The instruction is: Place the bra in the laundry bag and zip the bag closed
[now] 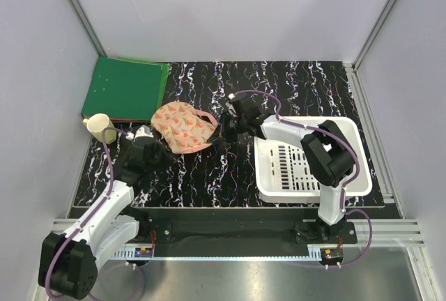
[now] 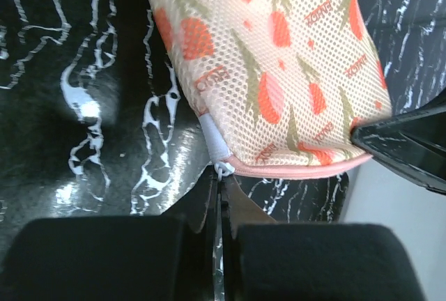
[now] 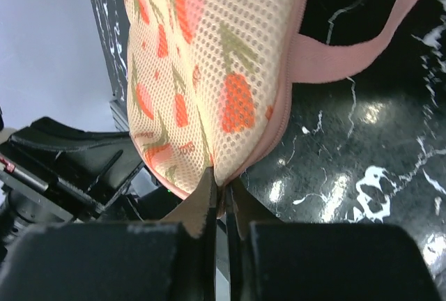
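Note:
The laundry bag (image 1: 182,127) lies closed on the black marbled table, peach mesh with red-orange prints and a pink strap (image 3: 348,57). My left gripper (image 2: 221,175) is at its near-left end, shut on the small white zipper pull (image 2: 224,168) at the end of the pink seam. My right gripper (image 3: 221,184) is at the bag's right end, shut on a pinch of the mesh edge beside the zipper. In the top view the left gripper (image 1: 159,146) and right gripper (image 1: 221,131) flank the bag. The bra is hidden.
A white slotted basket (image 1: 279,193) stands at the right under the right arm. A green folder (image 1: 125,88) lies at the back left, with a pale yellow cup (image 1: 101,127) just in front of it. Grey walls enclose the table.

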{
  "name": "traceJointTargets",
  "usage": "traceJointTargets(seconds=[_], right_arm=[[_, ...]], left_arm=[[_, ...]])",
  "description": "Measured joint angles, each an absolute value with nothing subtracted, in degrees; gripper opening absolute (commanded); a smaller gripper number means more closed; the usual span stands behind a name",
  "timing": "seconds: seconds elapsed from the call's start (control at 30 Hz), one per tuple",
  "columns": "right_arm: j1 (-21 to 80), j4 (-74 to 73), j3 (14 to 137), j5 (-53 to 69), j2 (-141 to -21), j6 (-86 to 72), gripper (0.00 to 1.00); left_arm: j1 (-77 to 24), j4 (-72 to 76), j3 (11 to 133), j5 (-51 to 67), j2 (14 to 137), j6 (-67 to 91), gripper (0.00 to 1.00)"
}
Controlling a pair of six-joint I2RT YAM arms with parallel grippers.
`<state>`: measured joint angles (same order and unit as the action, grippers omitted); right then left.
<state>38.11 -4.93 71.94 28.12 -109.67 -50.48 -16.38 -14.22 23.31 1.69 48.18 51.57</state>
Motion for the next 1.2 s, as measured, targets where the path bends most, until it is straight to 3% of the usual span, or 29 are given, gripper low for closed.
traceJointTargets(seconds=[0.07,0.13,0.17,0.3,0.33,0.5,0.53,0.67,0.83,1.07,1.2], right_arm=[[38.3,-6.11,73.84,29.23,-110.89,-48.49,0.11],[38.35,-7.75,75.37,29.67,-111.77,-46.41,0.29],[38.35,-8.88,75.85,29.5,-111.85,-45.34,0.35],[39.0,-18.06,79.53,24.25,-111.85,-40.23,0.59],[39.33,-20.25,80.79,22.5,-111.85,-39.22,0.67],[44.21,-33.52,89.3,8.12,-111.48,-33.87,0.86],[45.71,-35.29,90.15,5.8,-111.02,-33.17,0.99],[52.03,-41.69,90.78,-2.59,-107.85,-31.88,0.99],[61.82,-46.87,86.56,-9.41,-98.94,-33.26,1.0],[81.45,-48.6,79.94,-10.35,-83.66,-36.84,1.0],[88.51,-44.53,67.66,-9.63,-73.54,-42.41,1.0]], left_arm=[[-15.38,-14.44,23.38,1.89,49.06,50.65,0.05],[-14.98,-14.7,24.08,2.22,50.92,49.08,0.22],[-14.96,-15.05,24.69,2.26,51.79,47.94,0.35],[-14.46,-18.09,26.96,0.58,51.99,44.36,0.55],[-14.68,-19.0,27.81,-0.19,51.75,43.66,0.56],[-22.72,-24.03,34.5,-5.3,49.82,40.88,0.59],[-26.15,-24.93,36.25,-6.79,49.54,40.53,0.59],[-38.22,-26.11,39.77,-12.58,45.58,40.64,0.59],[-42.39,-27.75,35.81,-14.09,32.18,43.55,0.6],[-42.52,-27.0,27.7,-1.91,12.12,46.81,0.63],[-42.54,-23.64,21.82,6.74,1.87,50.65,0.64]])
